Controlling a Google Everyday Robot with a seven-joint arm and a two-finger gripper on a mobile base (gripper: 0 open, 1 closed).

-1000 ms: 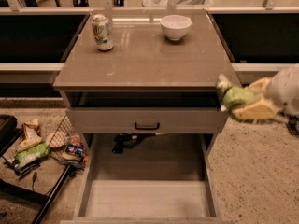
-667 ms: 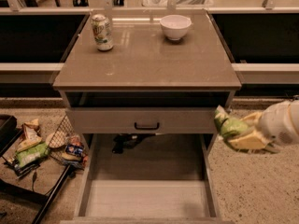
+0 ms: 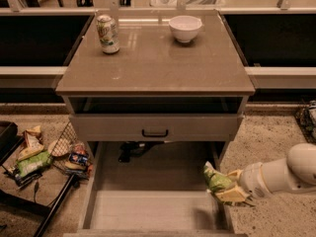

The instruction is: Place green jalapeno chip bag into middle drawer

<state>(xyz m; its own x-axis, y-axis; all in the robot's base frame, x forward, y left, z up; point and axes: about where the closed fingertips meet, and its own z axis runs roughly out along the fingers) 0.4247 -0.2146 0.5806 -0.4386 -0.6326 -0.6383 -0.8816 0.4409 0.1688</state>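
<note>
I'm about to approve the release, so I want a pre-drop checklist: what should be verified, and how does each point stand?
1. Grip on bag: ok. The gripper, by the drawer's right wall, is shut on the green jalapeno chip bag.
2. Middle drawer open: ok, pulled out.
3. Bag over the drawer floor: not ok, it hangs at the right wall.
4. Landing spot: ok, bare wood grain shows.
5. Dark object at the drawer's back: cannot tell whether it lies inside.

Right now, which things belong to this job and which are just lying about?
Job: green jalapeno chip bag, held by the gripper at the right wall of the open middle drawer.
Lying about: soda can and white bowl on the cabinet top; snack wrappers on the floor, left.
</note>
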